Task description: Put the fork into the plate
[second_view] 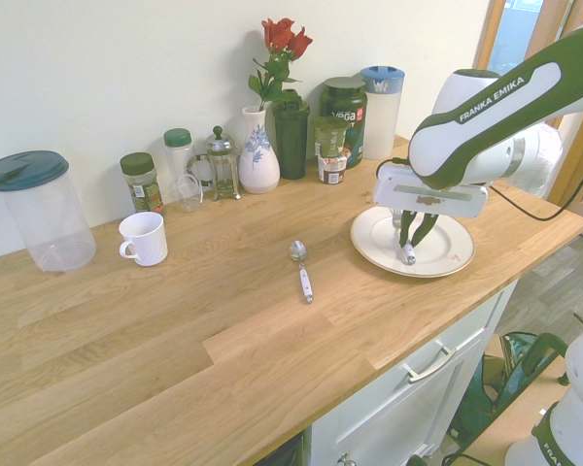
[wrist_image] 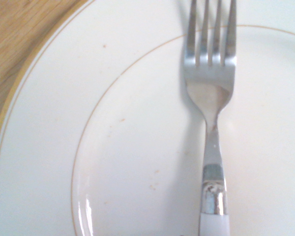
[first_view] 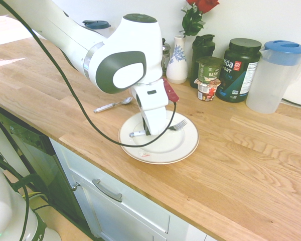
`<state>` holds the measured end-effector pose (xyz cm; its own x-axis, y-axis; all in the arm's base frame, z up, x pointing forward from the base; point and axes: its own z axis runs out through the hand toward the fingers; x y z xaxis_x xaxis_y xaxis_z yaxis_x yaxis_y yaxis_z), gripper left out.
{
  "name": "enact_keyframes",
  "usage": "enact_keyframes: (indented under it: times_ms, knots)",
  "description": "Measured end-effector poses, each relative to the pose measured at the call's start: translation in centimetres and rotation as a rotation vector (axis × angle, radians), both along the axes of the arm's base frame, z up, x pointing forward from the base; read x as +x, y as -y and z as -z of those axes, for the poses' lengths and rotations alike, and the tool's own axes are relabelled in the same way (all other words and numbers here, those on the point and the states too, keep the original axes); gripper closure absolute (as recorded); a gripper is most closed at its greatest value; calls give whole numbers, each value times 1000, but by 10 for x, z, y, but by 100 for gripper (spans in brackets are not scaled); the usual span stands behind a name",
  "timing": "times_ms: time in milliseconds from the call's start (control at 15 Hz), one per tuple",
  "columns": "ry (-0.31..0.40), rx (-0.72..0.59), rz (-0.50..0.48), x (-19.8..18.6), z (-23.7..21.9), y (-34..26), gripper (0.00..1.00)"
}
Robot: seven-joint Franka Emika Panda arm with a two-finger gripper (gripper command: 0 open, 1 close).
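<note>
step: placing, fork (first_view: 176, 124) lies across plate (first_view: 183, 148)
gripper (second_view: 409, 244): low over plate, jaws astride handle; gripping or released, can't tell
next: confirm release, lift straight up clear of fork

A glossy white robot arm (first_view: 125, 55) with rounded joint housings and dark grey-green oval panels. "FRANKA EMIKA" runs in white letters along one dark band. A black cable loops from the arm. A small dark red part sits near the wrist.
</note>
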<state>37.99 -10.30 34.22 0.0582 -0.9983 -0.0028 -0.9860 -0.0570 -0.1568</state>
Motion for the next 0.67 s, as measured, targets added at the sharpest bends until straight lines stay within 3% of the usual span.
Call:
enact_keyframes:
  times_ms: [333, 667]
  knots:
    - [21, -6, -3, 1, -7, -1, 0]
    - [101, -22, -4, -1, -39, -3, 0]
